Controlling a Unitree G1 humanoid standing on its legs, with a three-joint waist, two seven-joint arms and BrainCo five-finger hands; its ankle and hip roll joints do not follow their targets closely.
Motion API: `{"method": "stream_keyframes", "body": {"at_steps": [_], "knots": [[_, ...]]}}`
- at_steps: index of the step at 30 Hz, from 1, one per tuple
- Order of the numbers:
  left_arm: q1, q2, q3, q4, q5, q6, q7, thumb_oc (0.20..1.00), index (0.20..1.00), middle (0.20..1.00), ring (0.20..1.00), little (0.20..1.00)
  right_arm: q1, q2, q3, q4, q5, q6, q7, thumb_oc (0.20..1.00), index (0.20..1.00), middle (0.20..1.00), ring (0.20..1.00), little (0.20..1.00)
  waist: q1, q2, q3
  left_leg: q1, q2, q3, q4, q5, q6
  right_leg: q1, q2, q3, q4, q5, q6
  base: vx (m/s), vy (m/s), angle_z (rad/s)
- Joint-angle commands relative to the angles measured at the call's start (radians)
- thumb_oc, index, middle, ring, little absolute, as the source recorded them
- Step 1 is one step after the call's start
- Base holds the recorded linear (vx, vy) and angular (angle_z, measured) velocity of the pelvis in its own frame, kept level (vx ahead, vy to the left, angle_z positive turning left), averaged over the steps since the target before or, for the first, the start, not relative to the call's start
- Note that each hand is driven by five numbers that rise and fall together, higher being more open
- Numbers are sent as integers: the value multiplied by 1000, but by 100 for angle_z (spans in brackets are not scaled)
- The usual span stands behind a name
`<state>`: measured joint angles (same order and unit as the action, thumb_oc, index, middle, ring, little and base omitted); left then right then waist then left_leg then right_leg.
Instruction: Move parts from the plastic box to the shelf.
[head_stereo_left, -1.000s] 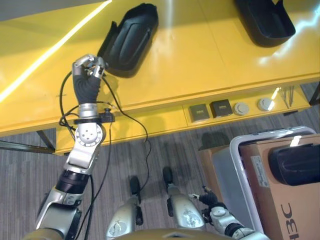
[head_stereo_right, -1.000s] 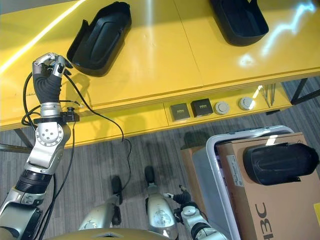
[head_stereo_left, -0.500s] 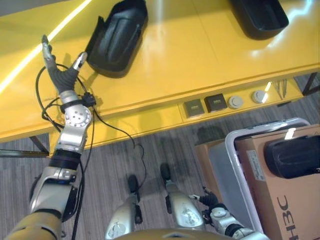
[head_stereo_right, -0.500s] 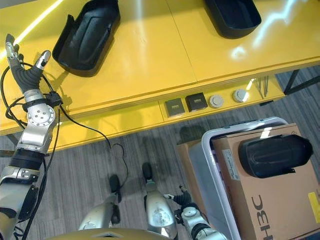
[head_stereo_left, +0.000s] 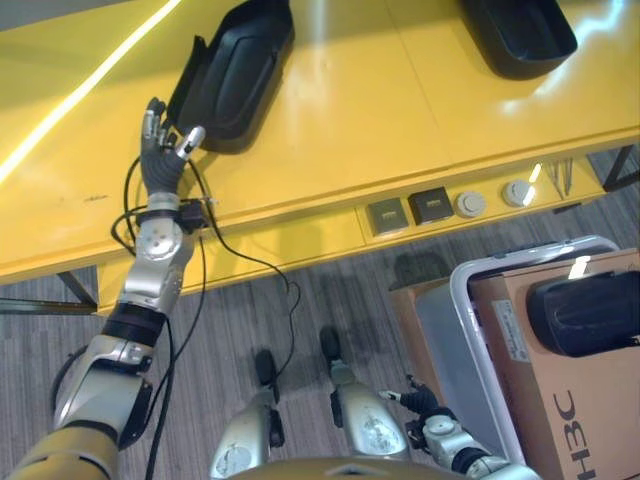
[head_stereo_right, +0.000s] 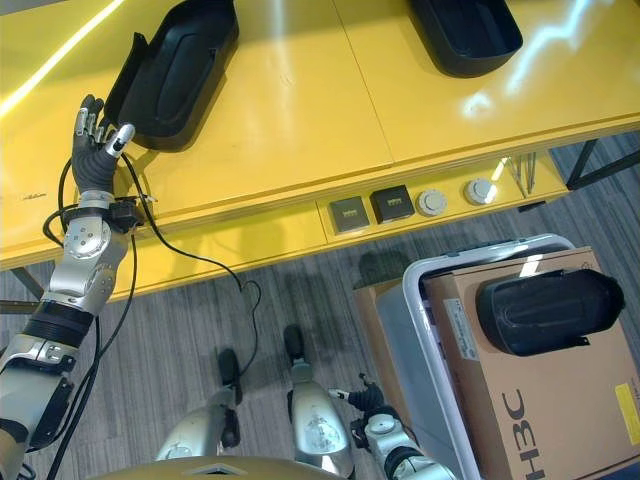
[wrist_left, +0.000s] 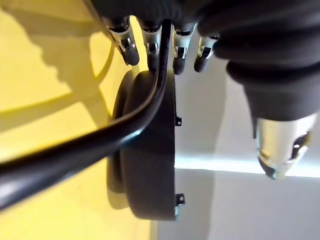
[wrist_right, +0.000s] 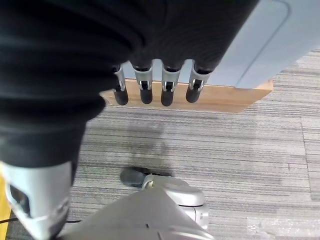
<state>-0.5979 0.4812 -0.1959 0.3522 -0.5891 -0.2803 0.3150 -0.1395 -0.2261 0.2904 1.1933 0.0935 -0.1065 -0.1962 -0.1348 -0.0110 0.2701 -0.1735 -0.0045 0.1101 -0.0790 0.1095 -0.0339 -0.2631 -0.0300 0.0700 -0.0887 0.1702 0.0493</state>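
The left hand (head_stereo_left: 163, 152) hovers over the yellow shelf (head_stereo_left: 380, 110), fingers straight and spread, holding nothing, right beside the near end of the black moulded part (head_stereo_left: 235, 72) that lies on the shelf top. That part sits open side up and flat, a stable way to leave a hollow shell. From the wrist view the fingertips (wrist_left: 131, 56) stand just off the part's rim, apart from it, which reads to me as a hand with its delivery finished. Further along the shelf lies a second black part (head_stereo_left: 520, 35), well apart from the first, so the pieces are being spaced out in a row. Down at the robot's right, another black part (head_stereo_left: 585, 312) waits on a brown cardboard box (head_stereo_left: 560, 400) set inside the grey plastic box (head_stereo_left: 470, 340). The right hand (wrist_right: 155, 85) hangs low by that box, fingers straight and empty, handily placed for the next pickup, I'd guess.
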Motion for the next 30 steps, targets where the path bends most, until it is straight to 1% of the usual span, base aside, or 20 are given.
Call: {"method": "stream_keyframes", "body": {"at_steps": [1,3,7,8,11,15,17,23,27,29,30], "knots": [[-58,-17,-64,-28,-72,-25,-94,1000,1000,1000,1000,1000,18,-22,10,24,25,8,9,1000,1000,1000,1000,1000,-8,19,-48,-24,115,-109,-8,-38,-70,32,-72,10,1,-98,93,0,0,0],[-71,-38,-85,-43,-100,-27,-111,1000,1000,1000,1000,1000,16,-19,11,32,25,12,13,1000,1000,1000,1000,1000,-10,21,-47,-23,114,-111,-8,-39,-69,35,-73,8,1,-98,92,0,0,0],[-81,-48,-108,-69,-131,-23,-134,1000,1000,1000,1000,1000,11,-20,13,37,27,15,16,1000,1000,1000,1000,1000,-11,22,-44,-23,115,-112,-8,-38,-69,35,-75,7,1,-97,92,0,0,0],[-85,-47,-128,-89,-146,-17,-157,1000,1000,1000,1000,1000,9,-20,16,38,27,17,18,1000,1000,1000,1000,1000,-11,24,-44,-22,113,-112,-8,-39,-69,35,-76,8,1,-97,93,0,0,0],[-91,-46,-150,-112,-148,-12,-174,1000,1000,1000,1000,1000,8,-20,18,38,28,18,22,1000,1000,1000,1000,1000,-10,26,-46,-22,112,-113,-8,-39,-69,36,-77,7,1,-98,94,0,0,0],[-99,-55,-161,-117,-131,-13,-167,1000,1000,1000,1000,1000,1,-17,22,36,32,18,22,1000,1000,1000,1000,1000,-10,28,-44,-23,110,-113,-8,-40,-68,36,-78,7,1,-98,94,0,0,0],[-96,-65,-164,-119,-156,-12,-178,1000,1000,1000,1000,1000,-4,-15,27,36,33,18,23,1000,1000,1000,1000,1000,-9,29,-45,-21,110,-113,-8,-39,-67,37,-78,9,1,-98,93,0,0,0],[-89,-66,-170,-123,-155,-3,-183,1000,1000,1000,1000,1000,-3,-15,29,36,29,20,25,1000,1000,1000,1000,1000,-9,30,-46,-20,109,-112,-8,-40,-65,37,-79,10,1,-98,93,0,0,0],[-84,-61,-160,-119,-140,-5,-174,1000,1000,1000,1000,1000,-4,-17,27,41,27,20,22,1000,1000,1000,1000,1000,-6,29,-47,-18,108,-113,-8,-40,-64,38,-79,9,1,-98,94,0,0,0],[-58,-52,-138,-153,-52,-8,-139,1000,1000,1000,1000,1000,-4,-17,15,42,27,21,17,1000,1000,1000,1000,1000,0,29,-49,-10,108,-119,-8,-42,-64,52,-79,1,1,-102,92,0,0,0],[-57,-53,-138,-155,-51,-7,-138,1000,1000,1000,1000,1000,-4,-17,16,42,27,21,17,1000,1000,1000,1000,1000,-1,29,-49,-10,108,-119,-8,-42,-64,53,-79,1,1,-103,92,30,-7,3]]}}
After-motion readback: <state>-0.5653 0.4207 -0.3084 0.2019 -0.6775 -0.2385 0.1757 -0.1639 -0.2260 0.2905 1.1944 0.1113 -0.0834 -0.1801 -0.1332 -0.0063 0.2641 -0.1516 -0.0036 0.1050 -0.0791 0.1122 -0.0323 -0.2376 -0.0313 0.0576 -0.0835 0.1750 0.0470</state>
